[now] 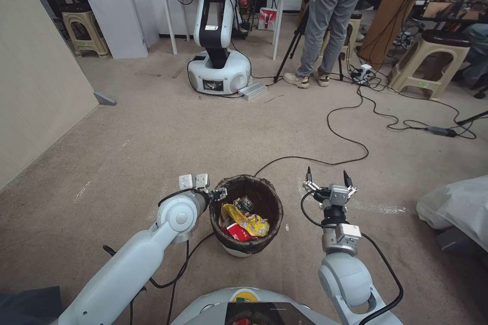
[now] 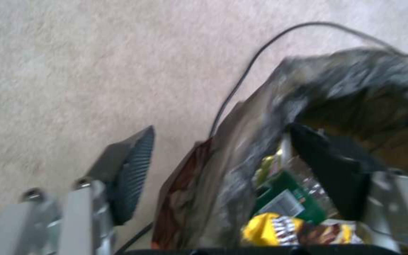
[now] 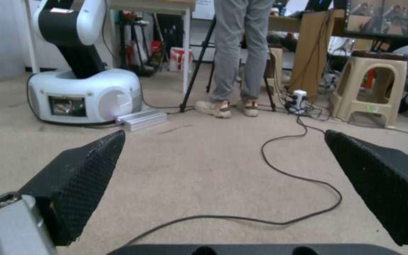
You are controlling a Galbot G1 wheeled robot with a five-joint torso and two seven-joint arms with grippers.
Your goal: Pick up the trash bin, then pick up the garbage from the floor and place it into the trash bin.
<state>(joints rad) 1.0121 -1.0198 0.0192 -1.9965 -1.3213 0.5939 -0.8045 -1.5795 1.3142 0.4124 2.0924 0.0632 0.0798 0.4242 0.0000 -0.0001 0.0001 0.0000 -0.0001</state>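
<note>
Risk noted first: the bin [image 1: 247, 213] stood on the carpet [image 1: 152, 132] just ahead of the robot's base, and the left gripper [image 1: 217, 194] sat at the bin's left rim with its fingers spread, one finger [image 2: 131, 173] outside the liner [image 2: 242, 156] and the other [image 2: 329, 170] inside, neither visibly pressing the wall. Judged that closing on liner film alone, rather than on the plastic rim beneath, could let the bag slip off and the bin tip or drop when lifted, spilling what lay inside it: a yellow bag [image 1: 249, 221], a red piece [image 1: 235, 232] and a dark green packet [image 2: 291, 198]. A black cable [image 1: 310, 160] ran across the carpet from behind the bin toward the right; it lay close to the bin's far side in the left wrist view, so a drag or swing could snag it. The right gripper [image 1: 329, 179] hung to the right of the bin, apart from it, fingers wide open and holding nothing, pointed out over open floor. Room: bare carpet left of the bin up to the wall panel [image 1: 35, 71], and a broad stretch beyond the bin up to another robot's base [image 1: 218, 73]. Right of the bin, a pale bag [image 1: 457, 208] bounded the space near the picture's edge. No loose litter was seen on the carpet near the bin.
</note>
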